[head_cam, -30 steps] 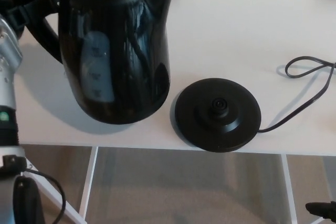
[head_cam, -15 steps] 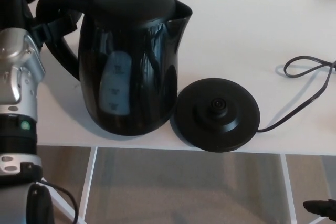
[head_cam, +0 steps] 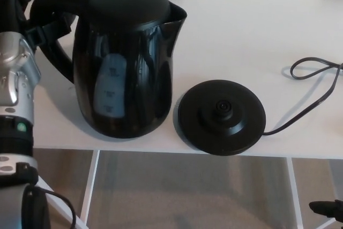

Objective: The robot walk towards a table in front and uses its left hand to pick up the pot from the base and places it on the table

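**Left robot hand shut on the pot's handle**

The white desk (head_cam: 257, 36) is the biggest thing here. It is flat and smooth, and it runs out to the right of the left robot hand (head_cam: 51, 9) and on past it.

Next comes the pot (head_cam: 128, 63). It is a tall, round, black kettle with shiny sides, a dull domed lid and a small pointed spout at the top. A pale window with little marks runs down its side. The pot is just to the right of the left robot hand, and its curved handle is on the side next to that hand. Its bottom is low on the desk, near the front edge. I cannot tell if it sits all the way down.

The left robot hand is black and is closed around the top of the handle. Its silver metal arm (head_cam: 16, 79) comes up below it.

The base (head_cam: 221, 117) is a flat, round, black disc with a small knob in the middle. It lies on the far side of the pot from that hand, just beside the pot.

A thin black cord (head_cam: 320, 101) runs from the base, away from the hand, and makes a loop.

A small black bit of the right robot hand (head_cam: 327, 207) shows low down, well apart from the left one. I cannot tell if it is open or closed.
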Motion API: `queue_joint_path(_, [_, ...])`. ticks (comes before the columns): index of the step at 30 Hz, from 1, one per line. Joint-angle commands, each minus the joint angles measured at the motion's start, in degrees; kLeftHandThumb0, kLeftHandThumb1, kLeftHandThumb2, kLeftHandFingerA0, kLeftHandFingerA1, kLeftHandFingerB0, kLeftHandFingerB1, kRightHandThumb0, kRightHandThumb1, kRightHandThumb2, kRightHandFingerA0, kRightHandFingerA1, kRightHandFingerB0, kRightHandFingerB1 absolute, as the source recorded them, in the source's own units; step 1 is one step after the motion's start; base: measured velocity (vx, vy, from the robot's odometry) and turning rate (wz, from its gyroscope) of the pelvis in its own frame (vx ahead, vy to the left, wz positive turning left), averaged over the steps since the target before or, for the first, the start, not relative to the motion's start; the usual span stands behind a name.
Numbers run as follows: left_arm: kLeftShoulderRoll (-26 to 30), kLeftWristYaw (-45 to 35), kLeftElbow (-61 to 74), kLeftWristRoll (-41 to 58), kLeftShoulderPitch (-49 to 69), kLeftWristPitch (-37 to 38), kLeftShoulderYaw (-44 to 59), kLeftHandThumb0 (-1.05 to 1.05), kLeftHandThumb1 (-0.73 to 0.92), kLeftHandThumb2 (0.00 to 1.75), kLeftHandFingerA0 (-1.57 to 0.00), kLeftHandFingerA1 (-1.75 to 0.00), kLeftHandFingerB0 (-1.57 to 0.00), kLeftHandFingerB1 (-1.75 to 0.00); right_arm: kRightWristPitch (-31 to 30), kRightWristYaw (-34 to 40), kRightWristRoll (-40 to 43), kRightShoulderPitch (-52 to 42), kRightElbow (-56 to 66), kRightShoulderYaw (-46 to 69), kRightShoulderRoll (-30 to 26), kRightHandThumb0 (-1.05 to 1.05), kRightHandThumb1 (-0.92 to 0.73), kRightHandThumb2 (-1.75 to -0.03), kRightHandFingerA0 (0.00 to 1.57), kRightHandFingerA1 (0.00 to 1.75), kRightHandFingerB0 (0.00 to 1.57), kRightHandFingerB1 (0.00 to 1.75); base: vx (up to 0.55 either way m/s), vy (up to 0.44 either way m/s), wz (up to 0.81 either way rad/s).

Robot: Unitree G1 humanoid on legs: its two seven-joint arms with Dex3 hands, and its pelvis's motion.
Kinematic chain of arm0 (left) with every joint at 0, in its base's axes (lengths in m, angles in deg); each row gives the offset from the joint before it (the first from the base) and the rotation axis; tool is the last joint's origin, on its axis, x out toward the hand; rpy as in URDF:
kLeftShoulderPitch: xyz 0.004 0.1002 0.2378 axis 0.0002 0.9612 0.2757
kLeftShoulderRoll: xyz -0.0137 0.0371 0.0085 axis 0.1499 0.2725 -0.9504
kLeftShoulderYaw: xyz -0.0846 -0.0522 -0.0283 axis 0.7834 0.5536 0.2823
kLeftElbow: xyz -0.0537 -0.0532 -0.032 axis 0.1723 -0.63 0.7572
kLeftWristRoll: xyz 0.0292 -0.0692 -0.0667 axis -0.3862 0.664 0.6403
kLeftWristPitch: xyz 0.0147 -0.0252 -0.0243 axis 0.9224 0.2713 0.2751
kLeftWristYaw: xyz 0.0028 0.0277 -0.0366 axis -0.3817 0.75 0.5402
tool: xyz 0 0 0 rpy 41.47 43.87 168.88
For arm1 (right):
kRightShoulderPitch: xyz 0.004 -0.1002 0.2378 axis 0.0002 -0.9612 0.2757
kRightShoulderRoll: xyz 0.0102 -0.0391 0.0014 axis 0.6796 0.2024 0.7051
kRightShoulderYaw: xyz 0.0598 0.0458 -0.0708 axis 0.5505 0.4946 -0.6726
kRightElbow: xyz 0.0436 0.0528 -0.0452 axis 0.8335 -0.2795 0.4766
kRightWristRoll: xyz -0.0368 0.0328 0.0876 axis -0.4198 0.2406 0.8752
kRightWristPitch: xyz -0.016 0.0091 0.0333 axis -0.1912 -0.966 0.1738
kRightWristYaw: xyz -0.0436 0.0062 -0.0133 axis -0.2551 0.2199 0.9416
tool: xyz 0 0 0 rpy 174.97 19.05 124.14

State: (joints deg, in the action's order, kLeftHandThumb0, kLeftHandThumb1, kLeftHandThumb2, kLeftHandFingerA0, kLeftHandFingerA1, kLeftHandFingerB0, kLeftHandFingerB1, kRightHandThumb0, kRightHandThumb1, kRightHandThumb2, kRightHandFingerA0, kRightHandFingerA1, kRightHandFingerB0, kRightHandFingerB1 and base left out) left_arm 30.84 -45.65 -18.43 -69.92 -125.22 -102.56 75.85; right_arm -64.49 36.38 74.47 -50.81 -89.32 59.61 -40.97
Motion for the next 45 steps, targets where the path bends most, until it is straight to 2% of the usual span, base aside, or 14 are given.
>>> queue_joint_path(1, [1.9, -0.9, -0.7, 0.1, -2.5, 4.2, 0.6, -0.18, 0.78, 0.72, -0.82, -1.75, -0.61, -1.32, -1.0, 0.1, 0.0, -0.2, 0.8, 0.1, -0.6, -0.33, -0.61, -0.58, 0.63, 0.50, 0.52, 0.44, 0.00, 0.000, 0.00])
queue_joint_path(6, [2.7, -1.1, -1.8, -0.1, -3.2, 5.1, 0.6, -0.18, 0.78, 0.72, -0.82, -1.75, -0.61, -1.32, -0.9, -0.1, 0.0, -0.1, 1.1, 0.1, -0.7, -0.33, -0.61, -0.58, 0.63, 0.50, 0.52, 0.44, 0.00, 0.000, 0.00])
queue_joint_path(7, [2.9, -1.2, -1.8, -0.7, -2.9, 5.6, 0.1, -0.19, 0.83, 0.64, -0.96, -1.42, -0.74, -0.88, -1.0, 0.1, -0.5, -0.2, 1.1, -0.2, -0.8, -0.33, -0.61, -0.58, 0.63, 0.49, 0.52, 0.43, 0.00, 0.000, 0.00])
queue_joint_path(8, [3.1, -1.3, -1.8, -1.4, -2.5, 6.3, -0.5, -0.19, 0.83, 0.64, -0.96, -1.42, -0.74, -0.88, -1.0, 0.5, -1.1, -0.2, 1.0, -0.6, -0.9, -0.33, -0.61, -0.58, 0.63, 0.49, 0.52, 0.43, 0.00, 0.000, 0.00])
queue_joint_path(9, [3.4, -2.8, -2.0, -2.0, -1.9, 6.8, -1.6, -0.26, 0.70, 0.61, -0.79, -0.51, -0.41, -0.35, -0.9, 0.5, -1.2, -0.1, 0.9, -0.7, -1.0, -0.31, -0.62, -0.58, 0.63, 0.49, 0.51, 0.43, 0.00, 0.000, 0.00])
queue_joint_path(11, [3.6, -3.5, -2.2, -2.1, -1.7, 7.1, -2.2, -0.26, 0.70, 0.61, -0.79, -0.51, -0.41, -0.35, -0.9, 0.5, -1.1, -0.1, 0.8, -0.8, -1.1, -0.31, -0.62, -0.58, 0.63, 0.49, 0.51, 0.43, 0.00, 0.000, 0.00])
queue_joint_path(12, [4.8, -7.6, -2.5, -2.4, -1.1, 7.5, -3.9, -0.62, 0.41, 0.71, 0.00, 0.00, 0.00, -0.05, -0.6, 0.5, -1.1, -0.1, 0.8, -0.9, -1.1, -0.34, -0.61, -0.58, 0.64, 0.50, 0.51, 0.43, 0.00, 0.000, 0.00])
queue_joint_path(14, [7.6, -14.2, -3.1, -4.7, -0.2, 9.3, -8.4, -0.68, 0.43, 0.75, 0.00, 0.00, 0.00, -0.02, -0.2, 0.4, -0.7, 0.2, 0.5, -0.6, -1.0, -0.34, -0.61, -0.58, 0.64, 0.50, 0.51, 0.44, 0.00, 0.000, 0.00])
queue_joint_path(19, [8.7, -14.5, -3.7, -4.7, -0.2, 10.3, -10.2, -0.68, 0.43, 0.75, 0.00, 0.00, 0.00, -0.02, -0.1, 0.3, -0.6, 0.3, 0.3, -0.5, -0.9, -0.34, -0.61, -0.58, 0.64, 0.50, 0.51, 0.44, 0.00, 0.000, 0.00])
queue_joint_path(20, [9.2, -15.3, -3.4, -5.4, -0.3, 9.8, -11.6, -0.71, 0.47, 0.56, 0.00, 0.00, 0.00, -0.02, -0.4, 0.5, -0.7, 0.6, 0.4, -0.5, -1.0, -0.32, -0.61, -0.58, 0.65, 0.49, 0.52, 0.43, 0.00, 0.000, 0.00])
queue_joint_path(21, [9.4, -15.7, -3.2, -5.8, -0.1, 9.5, -12.5, -0.70, 0.43, 0.77, 0.00, 0.00, 0.00, -0.03, -1.0, 0.5, -0.9, 0.4, 1.2, -0.7, -1.2, -0.31, -0.62, -0.58, 0.65, 0.49, 0.52, 0.43, 0.00, 0.000, 0.00])
queue_joint_path(32, [10.0, -18.3, -4.2, -5.4, 0.9, 12.0, -13.4, -0.70, 0.43, 0.76, 0.00, 0.00, 0.00, 0.00, -2.4, 0.3, -1.6, 0.4, 3.1, -1.1, -1.5, -0.32, -0.62, -0.58, 0.64, 0.48, 0.52, 0.42, 0.00, 0.000, 0.00])
queue_joint_path(35, [10.9, -20.0, -3.7, -5.6, 1.5, 11.8, -13.8, -0.69, 0.42, 0.75, 0.00, 0.00, 0.00, 0.00, -0.7, 0.0, -1.7, 0.6, 2.5, -1.3, -1.8, -0.32, -0.61, -0.58, 0.63, 0.49, 0.51, 0.43, 0.00, 0.000, 0.00])
queue_joint_path(45, [13.9, -22.4, -3.9, -7.0, 3.5, 10.6, -14.6, -0.66, 0.41, 0.75, 0.00, -0.01, 0.00, -0.01, -2.0, -0.3, -1.7, 0.1, 3.9, -1.3, -1.7, -0.30, -0.61, -0.58, 0.63, 0.49, 0.52, 0.43, 0.00, 0.000, 0.00])
